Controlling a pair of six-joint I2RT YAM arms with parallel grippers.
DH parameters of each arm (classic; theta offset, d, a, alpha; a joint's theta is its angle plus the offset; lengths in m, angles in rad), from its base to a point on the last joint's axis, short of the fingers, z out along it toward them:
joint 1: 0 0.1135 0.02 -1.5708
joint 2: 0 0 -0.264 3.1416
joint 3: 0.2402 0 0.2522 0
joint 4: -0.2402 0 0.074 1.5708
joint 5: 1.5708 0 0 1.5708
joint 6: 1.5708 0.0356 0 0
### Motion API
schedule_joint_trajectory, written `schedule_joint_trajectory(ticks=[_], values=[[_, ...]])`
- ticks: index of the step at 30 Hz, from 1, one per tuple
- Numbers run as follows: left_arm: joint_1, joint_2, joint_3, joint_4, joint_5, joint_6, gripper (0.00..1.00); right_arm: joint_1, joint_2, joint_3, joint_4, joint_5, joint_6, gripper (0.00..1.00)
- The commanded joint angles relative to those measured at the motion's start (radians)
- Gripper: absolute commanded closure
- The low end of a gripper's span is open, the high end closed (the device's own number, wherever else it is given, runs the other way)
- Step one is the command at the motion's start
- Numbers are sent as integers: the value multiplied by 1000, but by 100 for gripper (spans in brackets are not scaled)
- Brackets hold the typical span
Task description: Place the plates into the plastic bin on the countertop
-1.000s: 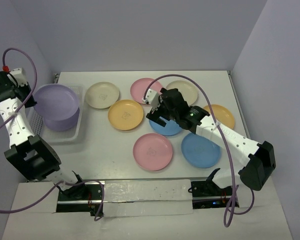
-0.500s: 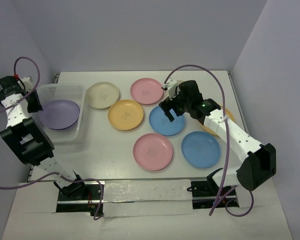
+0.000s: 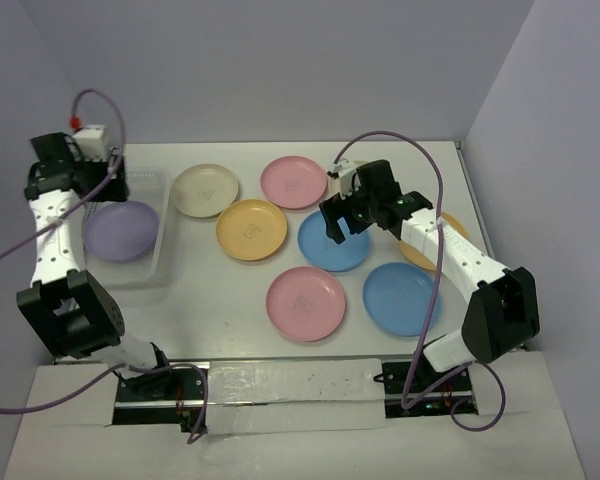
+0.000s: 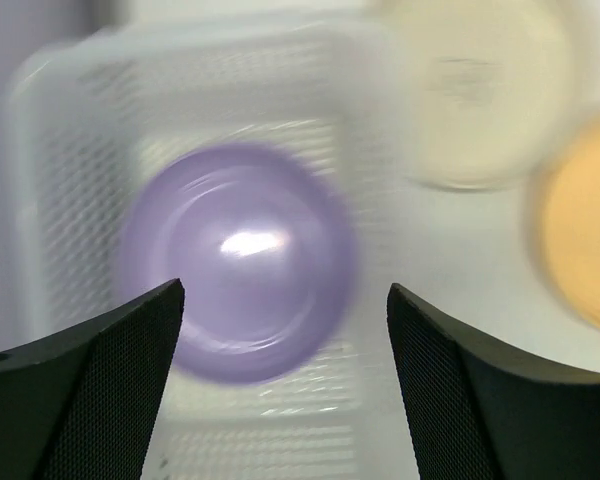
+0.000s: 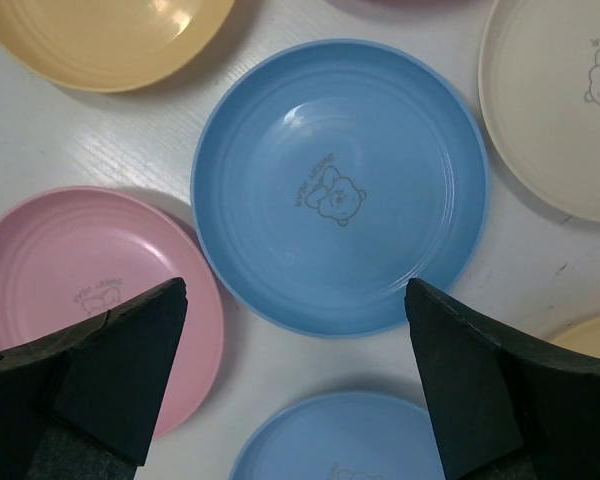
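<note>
The plastic bin (image 3: 163,243) stands at the left of the countertop (image 3: 210,290), and two purple plates lie stacked inside it. My left gripper (image 3: 102,188) hovers open above the bin's far end, clear of those plates. In the left wrist view, blurred, the upper purple plate (image 4: 238,260) sits in the bin (image 4: 70,200) below my open left gripper (image 4: 283,300). My right gripper (image 3: 340,222) is open above a blue plate (image 3: 332,248). In the right wrist view that blue plate (image 5: 340,190) lies beyond the right gripper (image 5: 295,290), untouched.
More plates lie loose on the countertop: cream (image 3: 205,190), pink (image 3: 293,182), yellow-orange (image 3: 251,229), pink (image 3: 306,303), blue (image 3: 401,298), and an orange one (image 3: 450,238) partly under the right arm. Walls close in the back and both sides.
My left gripper has opened and let go of a purple plate, which dropped from above the bin to lie in it. The right gripper shifted a little right and now hangs over the blue plate.
</note>
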Motion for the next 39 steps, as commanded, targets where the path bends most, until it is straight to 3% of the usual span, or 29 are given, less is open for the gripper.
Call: schedule_joint_trajectory(ticks=[1,5,10,16,23,33,35,39], values=[[-247,-76,-61,11,60,34,14,-40,0,19,1,-45,53,4],[-415,39,-48,32,72,-136,20,-104,-5,26,-8,-69,75,4],[-493,134,-72,98,45,-360,28,-188,-31,16,-26,-96,78,4],[-585,164,-194,144,-158,-524,33,-255,-48,18,-35,-112,69,3],[-604,209,-221,166,-385,-630,45,-285,-38,43,-41,-130,68,2],[-607,337,-171,151,-273,-642,49,-306,-42,60,-46,-98,74,0],[-610,345,-166,152,-264,-640,53,-324,-39,59,-45,-94,80,0],[-611,347,-164,149,-255,-636,80,-376,-23,59,-45,-120,94,0]])
